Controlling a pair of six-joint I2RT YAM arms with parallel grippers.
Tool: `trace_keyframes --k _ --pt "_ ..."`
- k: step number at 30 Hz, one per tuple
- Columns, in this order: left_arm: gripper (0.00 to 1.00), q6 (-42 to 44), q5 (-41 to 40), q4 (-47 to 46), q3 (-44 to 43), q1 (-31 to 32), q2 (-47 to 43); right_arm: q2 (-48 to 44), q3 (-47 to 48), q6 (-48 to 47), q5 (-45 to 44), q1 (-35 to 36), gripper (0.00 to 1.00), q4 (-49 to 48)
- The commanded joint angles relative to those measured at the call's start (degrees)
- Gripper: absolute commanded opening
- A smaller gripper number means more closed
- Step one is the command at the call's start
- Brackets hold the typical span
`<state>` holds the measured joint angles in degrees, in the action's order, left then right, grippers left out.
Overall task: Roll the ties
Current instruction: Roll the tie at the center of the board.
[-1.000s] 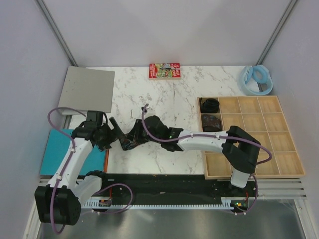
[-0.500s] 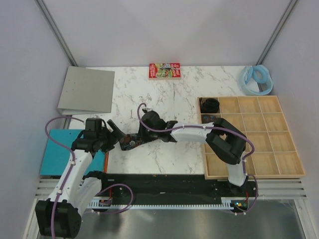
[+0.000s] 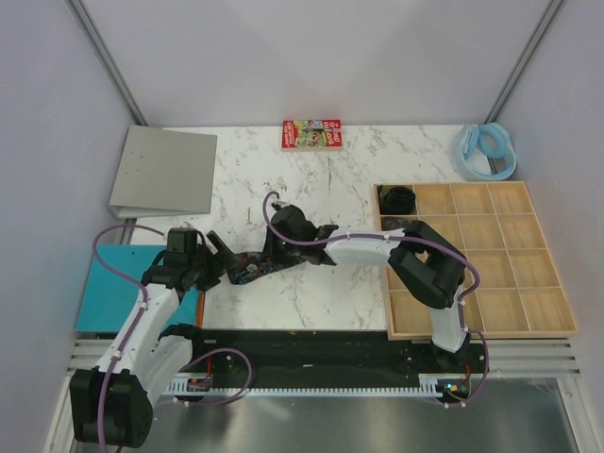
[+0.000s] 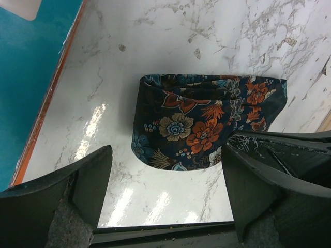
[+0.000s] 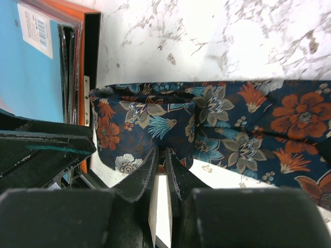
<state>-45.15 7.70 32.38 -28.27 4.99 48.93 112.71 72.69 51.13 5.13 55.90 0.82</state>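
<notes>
A dark navy floral tie (image 3: 247, 272) lies folded on the marble between the two grippers. In the left wrist view it (image 4: 207, 121) is a folded strip just ahead of my open, empty left gripper (image 4: 165, 201), whose right finger is next to the fabric. My right gripper (image 5: 164, 155) is shut on the near edge of the tie (image 5: 232, 119). In the top view the left gripper (image 3: 225, 260) and right gripper (image 3: 268, 259) face each other over the tie. A coiled tie (image 3: 398, 199) sits in the tray's top left cell.
A wooden compartment tray (image 3: 491, 283) stands on the right. A red printed box (image 3: 310, 133) is at the back, a pale blue ring (image 3: 487, 151) at the back right, a grey board (image 3: 165, 171) at the back left, and a teal binder (image 3: 104, 283) at the left edge.
The right arm has folded in, its gripper staying at the tie. The left gripper has moved slightly lower, still beside the tie.
</notes>
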Motion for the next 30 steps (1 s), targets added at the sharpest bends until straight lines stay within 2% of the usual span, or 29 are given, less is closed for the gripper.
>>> trace_keyframes --k 1,4,20,30 --pt "0.91 -0.6 1.6 -6.5 2.3 0.4 0.1 1.5 -0.4 -0.9 0.9 -1.0 0.17 -2.1" --pt "0.9 0.1 3.1 -10.2 4.6 0.5 0.0 2.2 -0.6 -0.9 1.3 -1.1 0.16 -2.5" --pt "0.86 0.9 4.3 -17.3 11.7 2.2 0.3 3.7 -3.2 0.7 2.4 -1.1 0.15 -5.0" --pt "0.83 -0.5 2.6 -21.0 11.7 4.1 4.4 4.4 -3.5 1.2 2.8 -1.1 0.15 -5.7"
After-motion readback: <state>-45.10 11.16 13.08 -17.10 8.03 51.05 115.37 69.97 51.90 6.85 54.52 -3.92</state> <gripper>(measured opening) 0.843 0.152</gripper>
